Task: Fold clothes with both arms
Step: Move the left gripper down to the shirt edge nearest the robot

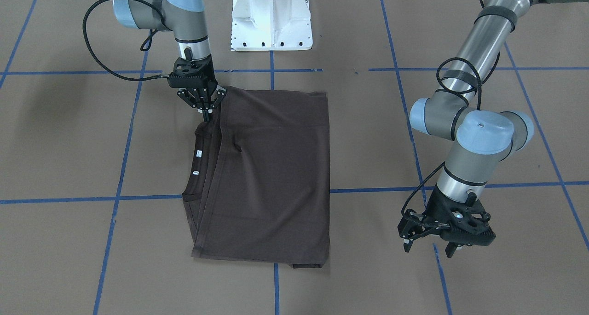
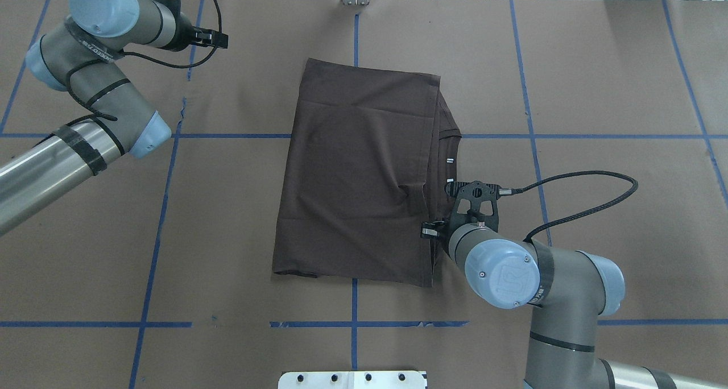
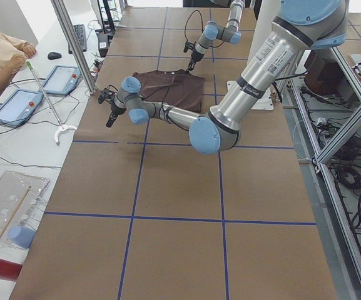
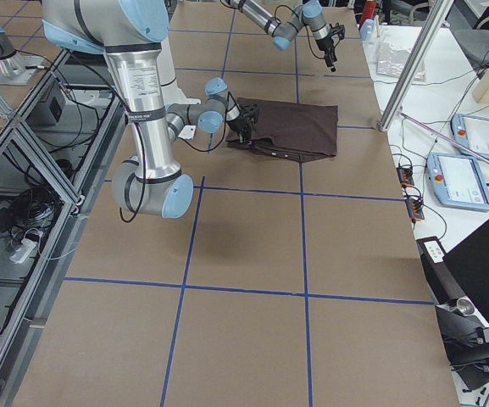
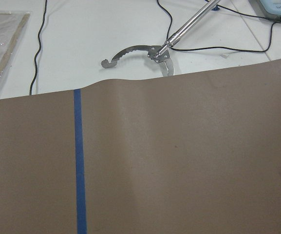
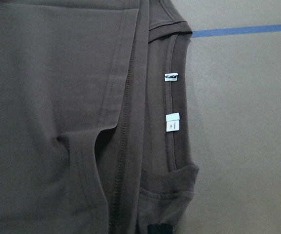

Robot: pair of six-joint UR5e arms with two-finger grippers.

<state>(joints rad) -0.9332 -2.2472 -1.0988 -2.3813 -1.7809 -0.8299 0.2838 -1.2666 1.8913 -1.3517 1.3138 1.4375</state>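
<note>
The dark brown T-shirt [image 1: 271, 177] lies folded into a rectangle mid-table, also in the overhead view [image 2: 358, 173]. Its ribbed collar and white neck tags [image 6: 172, 122] show along one side edge. My right gripper [image 1: 205, 114] points down with its fingers closed together on the shirt's edge beside the collar, at the corner nearest the robot. Its fingertips [image 6: 159, 229] just show at the bottom of the right wrist view. My left gripper [image 1: 429, 248] is open and empty, hanging over bare table well off the shirt's other side. The left wrist view shows table and the white surface beyond its edge.
The white pedestal base [image 1: 271, 18] stands behind the shirt. Blue tape lines [image 1: 117, 186] cross the brown table cover. A metal grabber tool [image 5: 145, 51] lies on the white surface beyond the table's edge. Tablets [image 3: 17, 106] and a seated operator are past the far side.
</note>
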